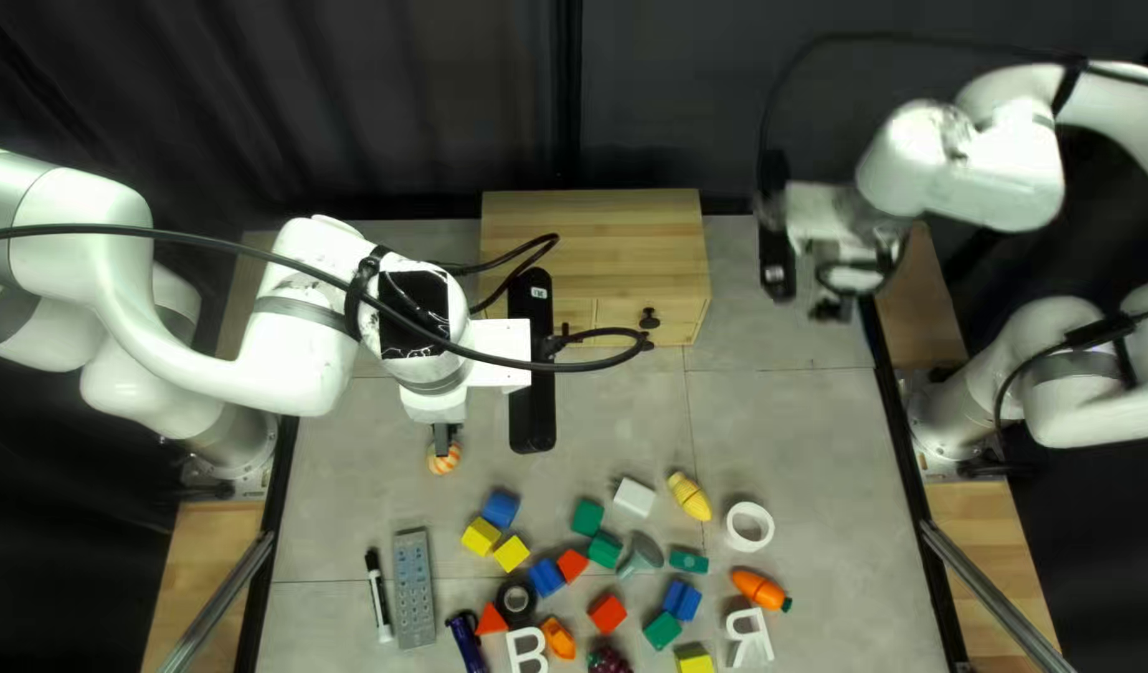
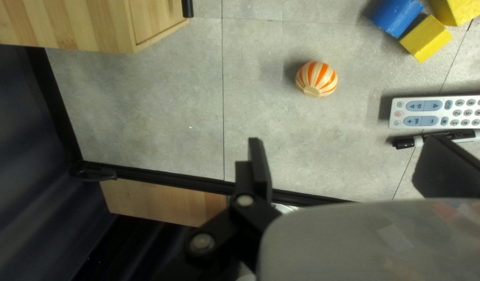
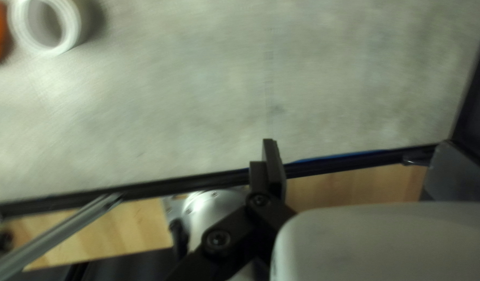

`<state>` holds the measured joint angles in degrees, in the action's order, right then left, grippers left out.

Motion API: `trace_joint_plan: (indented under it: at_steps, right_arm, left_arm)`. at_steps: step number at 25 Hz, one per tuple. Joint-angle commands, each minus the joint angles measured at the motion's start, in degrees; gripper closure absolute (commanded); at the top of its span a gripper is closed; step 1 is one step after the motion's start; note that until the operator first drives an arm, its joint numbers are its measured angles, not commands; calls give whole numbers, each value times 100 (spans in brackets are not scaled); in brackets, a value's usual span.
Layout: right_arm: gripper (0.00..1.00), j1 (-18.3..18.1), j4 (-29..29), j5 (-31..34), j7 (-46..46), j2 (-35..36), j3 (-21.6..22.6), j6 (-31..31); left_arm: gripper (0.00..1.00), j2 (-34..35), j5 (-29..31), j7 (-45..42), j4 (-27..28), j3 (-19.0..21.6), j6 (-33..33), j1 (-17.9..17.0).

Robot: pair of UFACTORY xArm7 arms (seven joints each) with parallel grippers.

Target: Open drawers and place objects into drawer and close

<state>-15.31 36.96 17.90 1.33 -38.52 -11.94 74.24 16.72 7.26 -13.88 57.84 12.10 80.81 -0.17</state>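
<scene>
Drawer cabinet (image 1: 599,243) stands at the table's (image 1: 786,424) far edge, front toward the objects, presumably for easy loading. Right gripper (image 3: 357,143), spread and empty, is well apart, likely leaving room; left gripper (image 2: 346,140), also spread, hangs near the striped ball (image 2: 316,78), probably to grasp it.

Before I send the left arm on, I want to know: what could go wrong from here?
The orange-striped ball sits loose on the table, outside the open left gripper; a nudge from a finger could roll it away.
The left arm's cable loops beside the drawer knob in the top left view; if it really hangs that low, it might snag.
The knobbed drawer looks shut, so a ball carried over now would probably have nowhere to go.
</scene>
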Motion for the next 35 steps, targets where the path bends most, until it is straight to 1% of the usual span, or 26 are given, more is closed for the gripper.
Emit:
trace_joint_plan:
  at_steps: [1,2,3,6,10,18,20,26,27,31,35]
  right_arm:
    - [0,-739,-158,477,-269,-18,-523,-159]
    - [0,-872,-182,563,-296,-23,-630,-190]
    - [0,-1102,-221,698,-362,-51,-799,-249]
    - [0,-1465,-225,875,-567,-103,-994,-270]
    - [0,-1738,-279,988,-778,-266,-1058,-289]
    - [0,-1999,-605,1125,-1029,-727,-1004,-312]
    - [0,-1998,-677,1117,-1134,-843,-881,-287]
    - [0,-1998,-677,1117,-1134,-843,-881,-287]
    - [0,-1998,-677,1117,-1134,-843,-881,-287]
    - [0,-1998,-677,1117,-1134,-843,-881,-287]
    - [0,-1998,-677,1117,-1134,-843,-881,-287]
  left_arm:
    - [0,0,0,0,0,0,0,0]
    - [0,0,0,0,0,0,0,0]
    - [0,0,0,0,0,0,0,0]
    - [0,0,0,0,0,0,0,0]
    - [0,0,0,0,0,0,0,0]
    - [0,0,0,0,0,0,0,0]
    - [0,0,0,0,0,0,0,0]
    - [0,0,0,0,0,0,0,0]
    - [0,-48,-48,-69,16,-19,-55,23]
    - [0,-434,191,-488,183,124,-213,36]
    - [0,-737,495,-860,234,206,-437,41]
